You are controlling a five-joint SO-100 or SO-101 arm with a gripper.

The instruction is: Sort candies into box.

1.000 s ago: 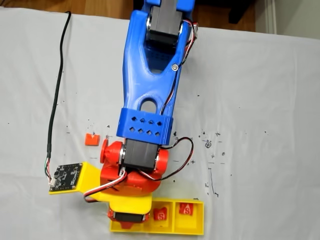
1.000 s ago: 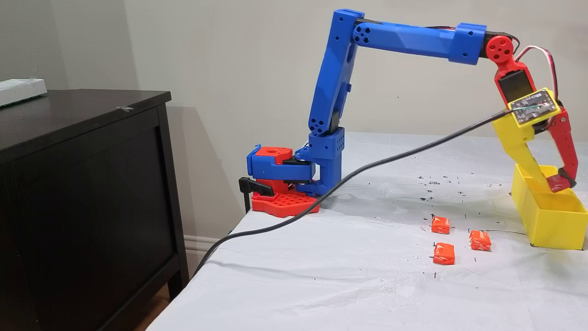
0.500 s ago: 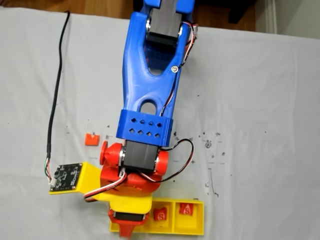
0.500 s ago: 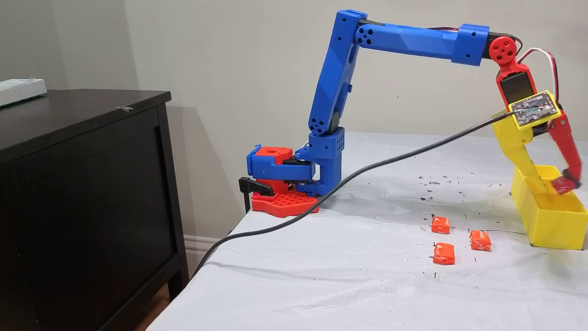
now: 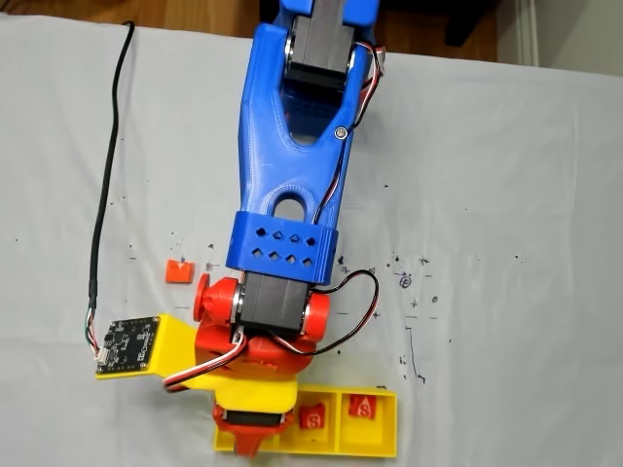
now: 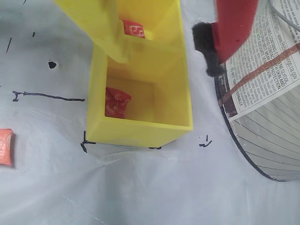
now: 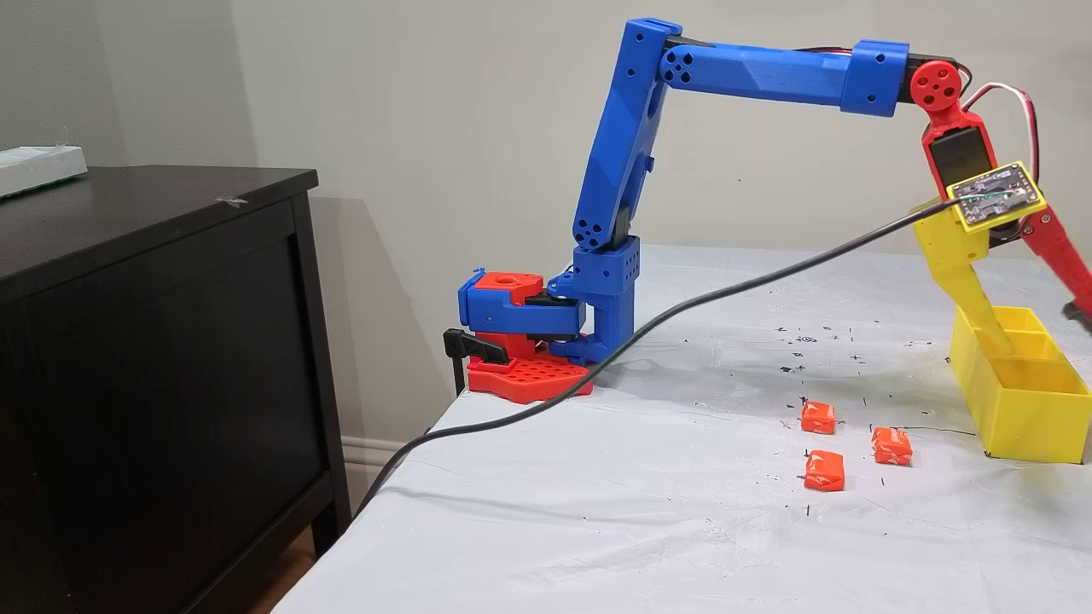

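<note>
Yellow plastic forms the box (image 6: pixel 140 126), a long flat tray of square compartments set side by side on the white-covered worktop (image 7: pixel 640 512). In the wrist view its nearest compartment holds one red wrapped candy (image 6: pixel 116 101) lying against the left wall, and the compartment beyond it holds another red candy with white lettering (image 6: pixel 133 29), partly hidden by the pincer's yellow finger (image 6: pixel 101 28). In a fixed view from above, two red candies with white lettering sit in the middle compartment (image 5: pixel 312 419) and the right compartment (image 5: pixel 362 408) of the tray (image 5: pixel 384 443), while the arm covers the left compartment. The pincer (image 6: pixel 161 44) hangs over the tray with its jaws spread wide apart and nothing between them: the yellow finger reaches over the tray, and the red finger (image 6: pixel 232 26) with its black tip is out past the tray's right wall in the wrist view. In a fixed view from the side, three orange-red wrapped candies lie on the worktop just left of the tray (image 7: pixel 1024 409): one farther back (image 7: pixel 818 417), one nearest the camera (image 7: pixel 824 471), and one closest to the tray (image 7: pixel 891 446). The wrist view catches one orange candy (image 6: pixel 5 147) at its left edge. A black cable (image 7: pixel 682 311) crosses the worktop.
</note>
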